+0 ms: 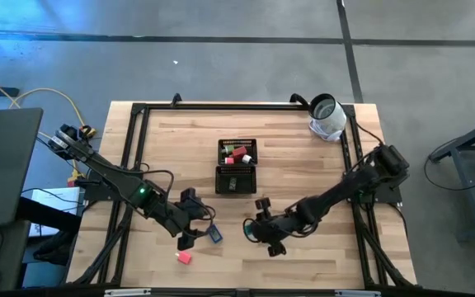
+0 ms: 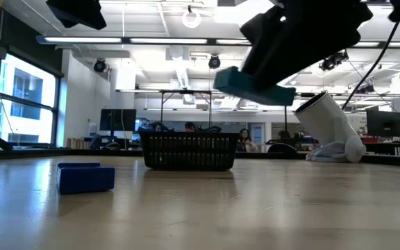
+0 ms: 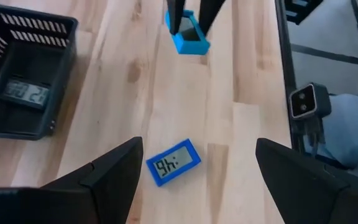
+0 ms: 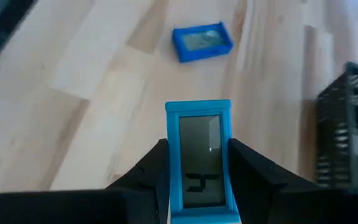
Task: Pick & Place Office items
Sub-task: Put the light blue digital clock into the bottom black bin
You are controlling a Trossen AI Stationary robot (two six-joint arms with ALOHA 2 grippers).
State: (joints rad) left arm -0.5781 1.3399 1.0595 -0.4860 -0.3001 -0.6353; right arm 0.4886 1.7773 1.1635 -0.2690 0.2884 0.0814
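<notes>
The office items are small blocky plastic pieces, spread over the bench [image 1: 303, 165], a pale butcher-block top of glued wooden strips inside a black metal frame. The two dark arms come in from either side of the bench's near half. Next in size, a black mesh tray [image 1: 237, 167] with two compartments stands mid-bench; its far compartment holds a jumble of red, green and red-and-white pieces [image 1: 239, 153], and its near one a flat black piece with a grey display [image 3: 23, 93]. A white-and-grey roll [image 1: 327, 117] lies tilted at the far right corner.

The right gripper [image 4: 199, 163] hangs above the bench just near-side of the tray, its fingers [image 4: 148, 168] partly closed and clamped on the long sides of a teal display piece [image 4: 201, 158]. This is a smooth rectangular frame around a grey screen, held clear of the wood in the low view.

The left gripper [image 3: 197, 168] hovers over the near left of the bench with its fingers [image 3: 114, 171] spread wide, holding nothing. A blue display piece [image 3: 173, 162], flat and round-cornered, lies face-up on the wood between them, touching neither.

A small red cube [image 1: 185, 257] sits near the front edge, just beside the left gripper.
</notes>
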